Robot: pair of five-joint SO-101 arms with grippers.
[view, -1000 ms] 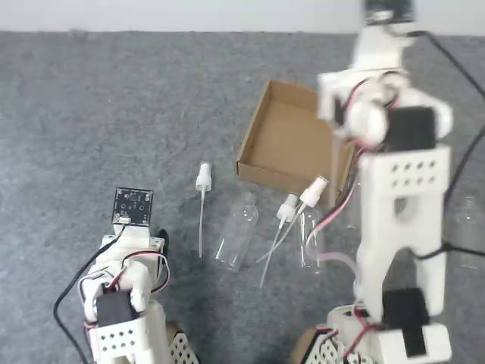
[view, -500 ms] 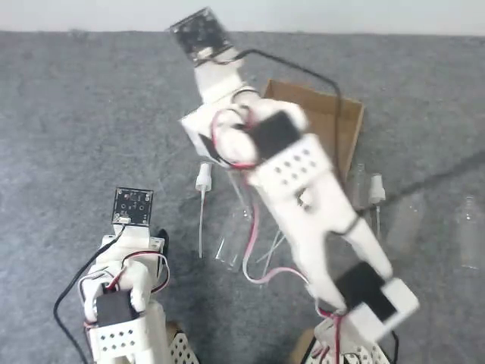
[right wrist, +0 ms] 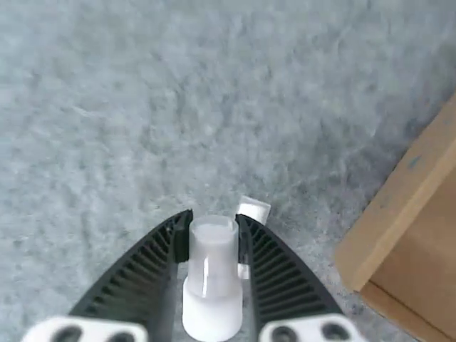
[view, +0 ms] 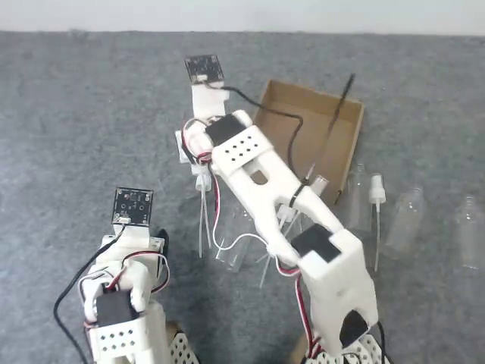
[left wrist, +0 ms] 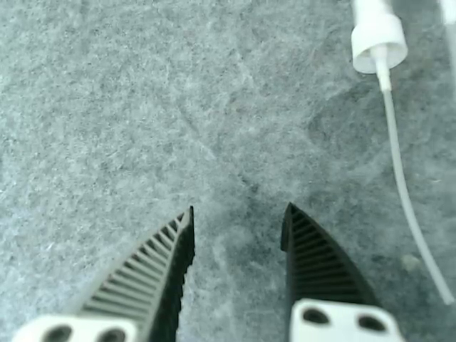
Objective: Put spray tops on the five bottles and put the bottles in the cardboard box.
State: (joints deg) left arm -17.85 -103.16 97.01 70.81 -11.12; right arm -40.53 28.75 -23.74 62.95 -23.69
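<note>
- Swept over from the cardboard box (view: 303, 133), clamping right hand (right wrist: 214, 218) on a spray top (right wrist: 210, 281).
- Kept left hand (left wrist: 241, 208) parted, empty.
- Means setting the top down on the carpet next.

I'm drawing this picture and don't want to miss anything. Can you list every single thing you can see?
cardboard box: one, brown, open, at the far side of the table.
bottles: four countable, clear; three right of the box, one lying partly under the right arm.
held spray top: one, white, between the right gripper's fingers, left of the box.
other spray tops: four countable, white with thin tubes; one among the right-hand bottles, three partly hidden by the arm.
carpet: one, grey, covering the table.
arms: two, white with black blocks.
left gripper: one, dark fingers, open over bare carpet.
right gripper: one, dark fingers, closed around the top.
</note>
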